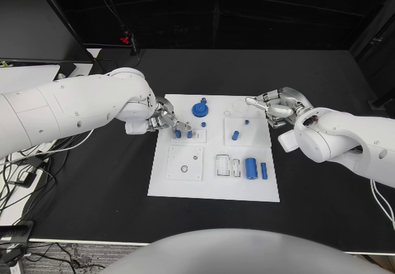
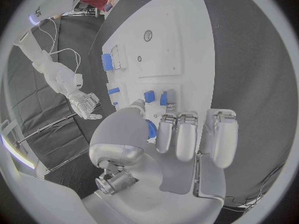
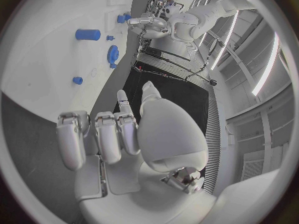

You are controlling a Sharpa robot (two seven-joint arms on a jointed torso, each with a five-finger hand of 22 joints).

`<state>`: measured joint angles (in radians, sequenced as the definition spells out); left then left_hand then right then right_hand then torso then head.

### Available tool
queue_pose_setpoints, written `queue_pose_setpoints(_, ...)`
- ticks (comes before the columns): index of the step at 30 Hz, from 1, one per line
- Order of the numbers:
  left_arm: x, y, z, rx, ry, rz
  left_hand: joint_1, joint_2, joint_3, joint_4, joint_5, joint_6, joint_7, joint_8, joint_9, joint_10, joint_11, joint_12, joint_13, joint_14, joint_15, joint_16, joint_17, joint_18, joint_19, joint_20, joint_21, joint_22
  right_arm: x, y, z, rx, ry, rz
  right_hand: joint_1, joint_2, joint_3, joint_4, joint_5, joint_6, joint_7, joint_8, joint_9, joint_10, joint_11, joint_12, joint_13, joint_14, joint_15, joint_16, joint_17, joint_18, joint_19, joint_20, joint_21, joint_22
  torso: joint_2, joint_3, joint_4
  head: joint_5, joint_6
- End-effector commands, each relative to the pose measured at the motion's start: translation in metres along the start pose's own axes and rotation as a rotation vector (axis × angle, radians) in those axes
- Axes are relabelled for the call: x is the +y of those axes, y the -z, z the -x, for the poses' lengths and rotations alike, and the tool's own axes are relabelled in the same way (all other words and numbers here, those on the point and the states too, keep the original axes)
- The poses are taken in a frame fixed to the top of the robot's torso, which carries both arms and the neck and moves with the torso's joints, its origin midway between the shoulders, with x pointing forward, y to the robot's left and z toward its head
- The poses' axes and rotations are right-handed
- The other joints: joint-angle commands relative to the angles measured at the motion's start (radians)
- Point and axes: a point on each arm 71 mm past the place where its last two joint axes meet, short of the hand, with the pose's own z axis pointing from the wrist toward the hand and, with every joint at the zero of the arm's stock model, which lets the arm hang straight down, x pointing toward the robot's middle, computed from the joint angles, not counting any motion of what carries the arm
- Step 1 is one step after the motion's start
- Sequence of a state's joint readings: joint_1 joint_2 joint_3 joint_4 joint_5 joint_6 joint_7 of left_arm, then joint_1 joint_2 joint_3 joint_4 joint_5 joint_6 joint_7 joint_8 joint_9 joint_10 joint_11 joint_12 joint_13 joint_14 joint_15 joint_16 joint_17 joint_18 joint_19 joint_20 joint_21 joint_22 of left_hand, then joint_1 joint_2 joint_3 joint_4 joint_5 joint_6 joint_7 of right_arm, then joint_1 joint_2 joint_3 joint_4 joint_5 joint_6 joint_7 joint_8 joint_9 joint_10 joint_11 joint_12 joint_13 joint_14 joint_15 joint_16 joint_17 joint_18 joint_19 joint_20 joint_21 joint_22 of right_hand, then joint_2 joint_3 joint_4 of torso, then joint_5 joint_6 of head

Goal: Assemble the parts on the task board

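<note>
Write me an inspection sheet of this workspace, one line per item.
Surface: black table, white task board in its middle.
Job's things: blue gear at the board's far end, blue cylinder at its near right, small blue parts by the left hand.
Clutter: nothing seen.
Hands: left hand at the board's left edge, fingertips at the small parts; right hand over the far right corner, holding nothing visible.
Cables: bundle off the table's left edge.
Surroundings: dark.
</note>
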<state>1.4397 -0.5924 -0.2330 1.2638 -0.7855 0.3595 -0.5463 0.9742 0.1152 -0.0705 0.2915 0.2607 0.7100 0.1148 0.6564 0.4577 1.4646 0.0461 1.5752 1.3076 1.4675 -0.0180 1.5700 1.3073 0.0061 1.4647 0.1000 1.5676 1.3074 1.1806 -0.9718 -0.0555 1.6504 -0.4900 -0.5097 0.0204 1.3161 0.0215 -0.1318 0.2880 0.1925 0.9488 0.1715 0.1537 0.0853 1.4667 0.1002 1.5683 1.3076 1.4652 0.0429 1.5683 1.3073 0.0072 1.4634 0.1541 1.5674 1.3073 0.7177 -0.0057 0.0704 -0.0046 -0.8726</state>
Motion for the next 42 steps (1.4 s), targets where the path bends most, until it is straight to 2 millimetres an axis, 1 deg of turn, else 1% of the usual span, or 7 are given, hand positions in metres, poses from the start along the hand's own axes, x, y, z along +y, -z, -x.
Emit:
queue_pose_setpoints(1, 0.0016, -0.0006, 0.0004, -0.016, 0.003, 0.007, 0.010, 0.000, -0.005, -0.001, -0.002, -0.006, -0.005, -0.003, -0.002, 0.106, 0.001, -0.004, 0.263, 0.103, 0.003, 0.001, 0.263, -0.006, 0.106, 0.002, 0.003, 0.263, 0.0014, -0.0001, -0.0004, 0.005, -0.002, 0.008, 0.000, 0.011, -0.004, 0.000, 0.004, 0.000, -0.004, 0.002, 0.001, 0.104, -0.005, 0.002, 0.263, 0.106, -0.004, 0.002, 0.263, -0.007, 0.107, -0.004, 0.003, 0.263, 0.000, 0.0000, 0.0003, -0.001, 0.000)
queue_pose_setpoints(9, 0.0030, -0.0004, 0.0001, -0.006, -0.001, 0.014, 0.035, 0.002, -0.008, -0.002, 0.006, -0.013, -0.004, -0.003, -0.002, 0.106, 0.002, -0.004, 0.263, 0.103, 0.003, 0.001, 0.263, -0.006, 0.106, 0.001, 0.003, 0.263, 0.0012, -0.0001, -0.0002, 0.005, -0.002, 0.007, 0.000, 0.011, -0.004, 0.000, 0.004, 0.000, -0.004, 0.002, 0.001, 0.104, -0.005, 0.002, 0.263, 0.106, -0.004, 0.002, 0.263, -0.007, 0.107, -0.004, 0.003, 0.263, 0.001, -0.0001, 0.0001, -0.001, 0.000)
queue_pose_setpoints(15, 0.0032, -0.0004, -0.0002, -0.002, -0.004, 0.013, 0.068, 0.004, -0.012, -0.001, 0.023, -0.017, -0.004, -0.002, -0.002, 0.106, 0.002, -0.004, 0.263, 0.103, 0.003, 0.001, 0.263, -0.006, 0.106, 0.001, 0.003, 0.263, 0.0012, 0.0000, -0.0001, 0.005, -0.002, 0.007, 0.000, 0.011, -0.004, 0.000, 0.004, 0.000, -0.004, 0.002, 0.001, 0.104, -0.005, 0.002, 0.263, 0.106, -0.004, 0.002, 0.263, -0.007, 0.107, -0.004, 0.003, 0.263, 0.000, -0.0001, 0.0004, -0.001, 0.000)
queue_pose_setpoints(20, 0.0032, -0.0004, -0.0003, 0.001, -0.006, 0.012, 0.114, 0.004, -0.014, -0.001, 0.062, -0.022, -0.004, -0.001, -0.003, 0.106, 0.002, -0.004, 0.263, 0.103, 0.002, 0.001, 0.263, -0.006, 0.106, 0.001, 0.003, 0.263, 0.0011, 0.0000, 0.0001, 0.004, -0.002, 0.007, 0.000, 0.011, -0.004, 0.000, 0.004, 0.000, -0.004, 0.002, 0.001, 0.104, -0.005, 0.002, 0.263, 0.106, -0.004, 0.002, 0.263, -0.007, 0.107, -0.004, 0.003, 0.263, 0.000, -0.0001, 0.0001, -0.001, 0.000)
queue_pose_setpoints(35, 0.0031, -0.0005, -0.0001, 0.001, -0.006, 0.010, 0.167, 0.012, -0.020, -0.001, 0.154, -0.028, -0.005, -0.002, -0.009, 0.106, 0.001, -0.004, 0.263, 0.103, 0.002, 0.001, 0.263, -0.006, 0.106, 0.001, 0.003, 0.263, 0.0011, -0.0001, -0.0001, 0.004, -0.002, 0.006, 0.000, 0.011, -0.004, 0.000, 0.004, 0.000, -0.004, 0.002, 0.001, 0.104, -0.005, 0.002, 0.263, 0.106, -0.004, 0.002, 0.263, -0.007, 0.107, -0.004, 0.003, 0.263, 0.000, -0.0002, -0.0002, 0.000, 0.000)
queue_pose_setpoints(39, 0.0029, -0.0006, -0.0002, 0.003, -0.007, 0.011, 0.209, 0.014, -0.008, -0.004, 0.188, -0.029, -0.007, -0.003, -0.011, 0.106, -0.001, -0.004, 0.263, 0.103, 0.001, 0.001, 0.263, -0.006, 0.106, 0.000, 0.003, 0.263, 0.0011, 0.0000, 0.0000, 0.004, -0.002, 0.006, 0.001, 0.013, -0.007, 0.000, 0.004, -0.001, -0.004, 0.004, 0.001, 0.104, -0.005, 0.002, 0.263, 0.106, -0.004, 0.002, 0.263, -0.007, 0.107, -0.004, 0.003, 0.263, 0.001, 0.0002, -0.0003, 0.000, 0.000)
queue_pose_setpoints(42, 0.0027, -0.0008, -0.0002, 0.005, -0.008, 0.014, 0.267, 0.017, 0.017, -0.015, 0.211, -0.030, -0.011, -0.003, -0.013, 0.106, -0.004, -0.004, 0.263, 0.103, -0.002, 0.001, 0.263, -0.006, 0.106, -0.001, 0.003, 0.263, 0.0011, 0.0000, 0.0000, 0.004, -0.002, 0.006, 0.001, 0.013, -0.007, 0.000, 0.004, -0.001, -0.004, 0.004, 0.001, 0.104, -0.005, 0.002, 0.263, 0.106, -0.004, 0.002, 0.263, -0.007, 0.107, -0.004, 0.003, 0.263, 0.000, 0.0000, 0.0002, 0.000, 0.000)
